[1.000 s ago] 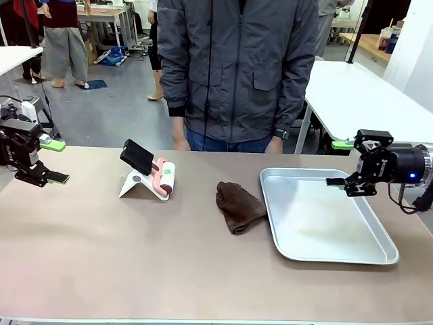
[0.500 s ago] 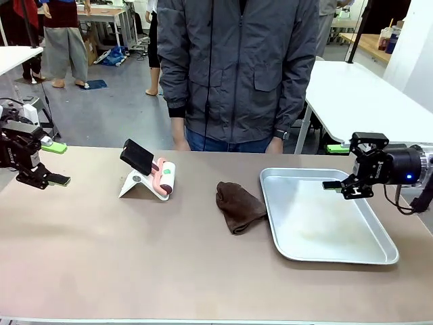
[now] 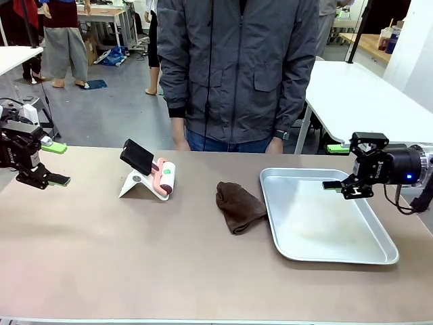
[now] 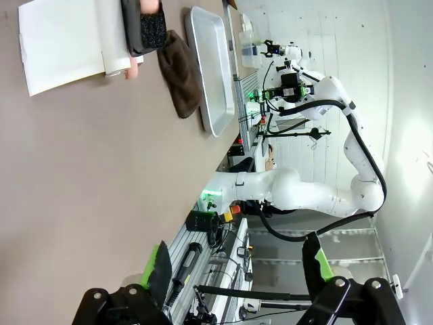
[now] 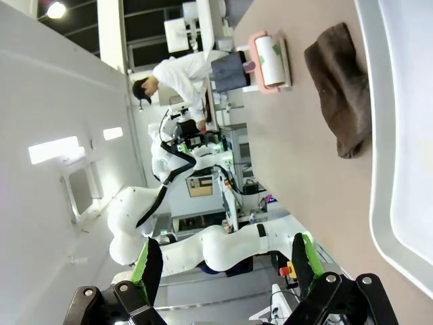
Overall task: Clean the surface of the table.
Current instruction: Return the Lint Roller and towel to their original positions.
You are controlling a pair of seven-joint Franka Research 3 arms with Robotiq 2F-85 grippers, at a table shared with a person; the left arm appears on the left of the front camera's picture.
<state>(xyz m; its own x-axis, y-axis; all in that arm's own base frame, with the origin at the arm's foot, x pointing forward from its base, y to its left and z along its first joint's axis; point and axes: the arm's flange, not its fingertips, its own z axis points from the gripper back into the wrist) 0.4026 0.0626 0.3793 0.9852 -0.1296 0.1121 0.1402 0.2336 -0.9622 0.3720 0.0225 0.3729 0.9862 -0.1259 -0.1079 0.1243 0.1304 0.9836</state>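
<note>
Left tool (image 3: 53, 162) wide apart, holding nothing, right tool (image 3: 336, 166) also released above tray (image 3: 379, 256), brown cloth (image 3: 238, 206) on table (image 3: 135, 257) between them

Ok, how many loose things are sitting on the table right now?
3: a lint roller on its white stand at the left, a brown cloth in the middle, a silver metal tray on the right of the table.

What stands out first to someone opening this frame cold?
A crumpled brown cloth lies mid-table, just left of a silver tray. Farther left a pink-framed lint roller rests against a white stand. Both grippers, left and right, hang open at the table's ends.
</note>
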